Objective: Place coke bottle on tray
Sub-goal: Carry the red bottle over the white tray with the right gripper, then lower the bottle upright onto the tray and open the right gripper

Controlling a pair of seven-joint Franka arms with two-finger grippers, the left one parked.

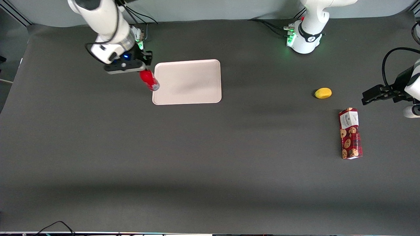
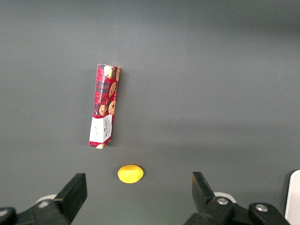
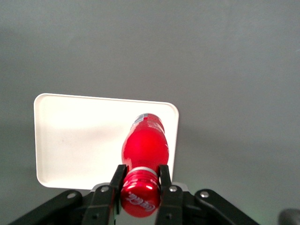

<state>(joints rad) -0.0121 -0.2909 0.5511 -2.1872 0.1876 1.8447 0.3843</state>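
My right gripper (image 1: 143, 70) is shut on the coke bottle (image 1: 149, 80), a small red bottle with a red cap and silvery base. It holds the bottle by the neck, in the air, over the edge of the pale pink tray (image 1: 193, 82) that faces the working arm's end of the table. In the right wrist view the fingers (image 3: 163, 177) clamp the neck just under the cap, the bottle (image 3: 144, 149) hangs down from my gripper (image 3: 140, 176), and the tray (image 3: 79, 140) lies beneath it, with the bottle's base over the tray near its rim.
A yellow lemon-like fruit (image 1: 323, 93) and a long red cookie box (image 1: 350, 133) lie toward the parked arm's end of the table, the box nearer the front camera. Both also show in the left wrist view: the fruit (image 2: 130, 174), the box (image 2: 105, 106).
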